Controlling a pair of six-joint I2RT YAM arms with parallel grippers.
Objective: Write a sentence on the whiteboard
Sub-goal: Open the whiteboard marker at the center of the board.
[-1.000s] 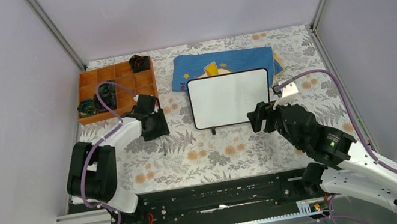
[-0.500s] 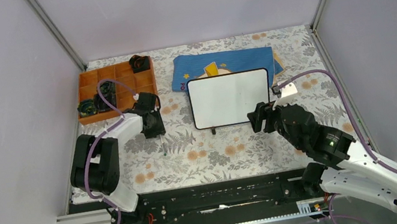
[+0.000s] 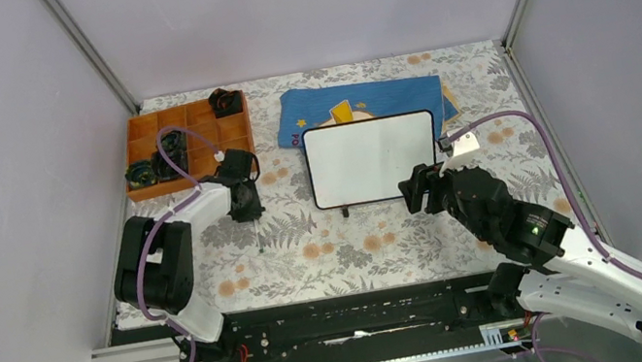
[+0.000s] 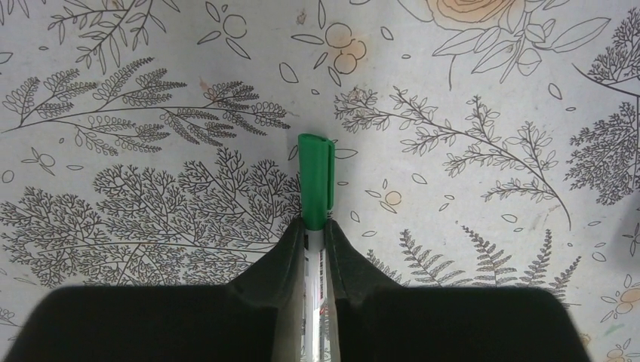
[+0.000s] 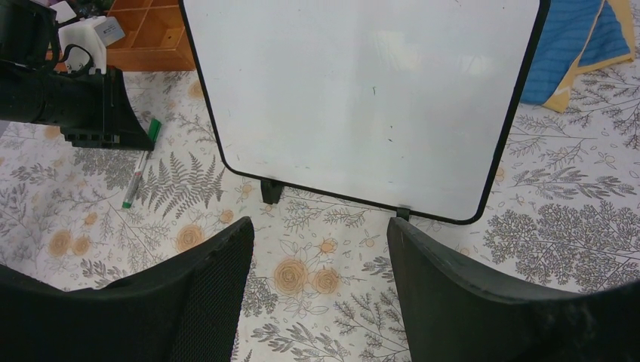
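Observation:
The whiteboard [image 3: 372, 159] stands propped on small feet mid-table, and its face [image 5: 362, 90] is blank; no sentence shows on it. A marker [image 4: 316, 181] with a green cap and white barrel lies on the floral cloth, and it also shows in the top view [image 3: 260, 237] and the right wrist view [image 5: 140, 170]. My left gripper [image 4: 317, 225] is shut on the barrel just behind the cap, left of the board [image 3: 247, 209]. My right gripper [image 5: 321, 226] is open and empty, just in front of the board's near right corner [image 3: 419, 190].
A blue cloth with yellow print [image 3: 362, 98] lies behind the board, and shows in the right wrist view [image 5: 573, 45]. An orange compartment tray [image 3: 141, 129] holding black parts stands at the back left. Grey walls enclose the table on three sides.
My left gripper has turned and narrowed over the marker, and the marker has shifted slightly left. The right arm and the board have barely moved.

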